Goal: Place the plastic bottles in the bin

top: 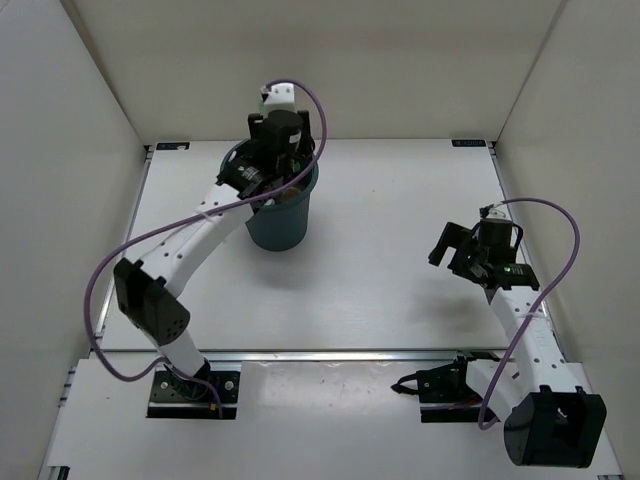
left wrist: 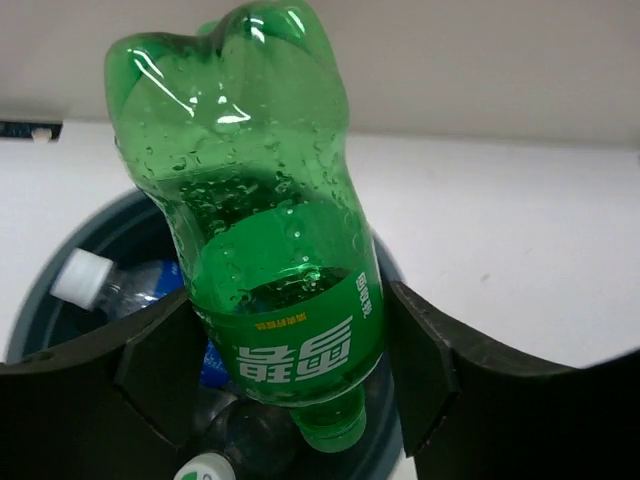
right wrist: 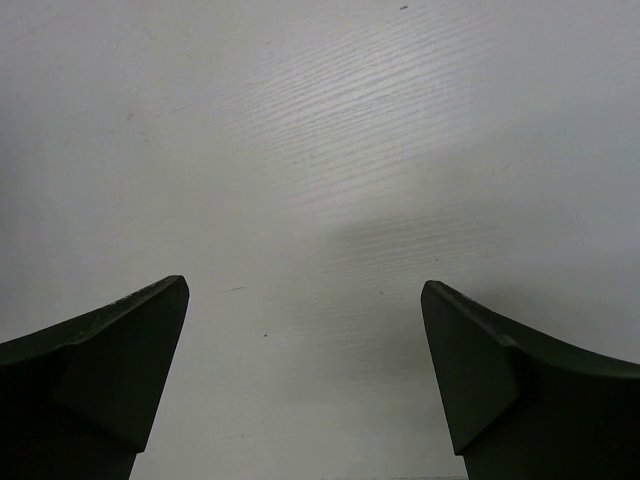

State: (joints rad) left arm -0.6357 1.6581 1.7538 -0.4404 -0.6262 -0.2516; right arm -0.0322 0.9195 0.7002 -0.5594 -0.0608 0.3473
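A green plastic bottle (left wrist: 270, 250) hangs upside down, cap lowermost, between the fingers of my left gripper (left wrist: 290, 340), which is opening around its labelled part. It is over the mouth of the dark teal bin (left wrist: 110, 225). Inside the bin lies a clear bottle (left wrist: 125, 292) with a white cap and a blue label, and another white cap (left wrist: 205, 468) shows lower down. From above, the left gripper (top: 268, 170) covers the bin (top: 280, 228) and hides the green bottle. My right gripper (right wrist: 305, 330) is open over bare table, holding nothing.
White walls enclose the table on the left, back and right. The right gripper (top: 450, 250) sits well to the right of the bin. A purple cable (top: 320, 110) loops over the left wrist above the bin.
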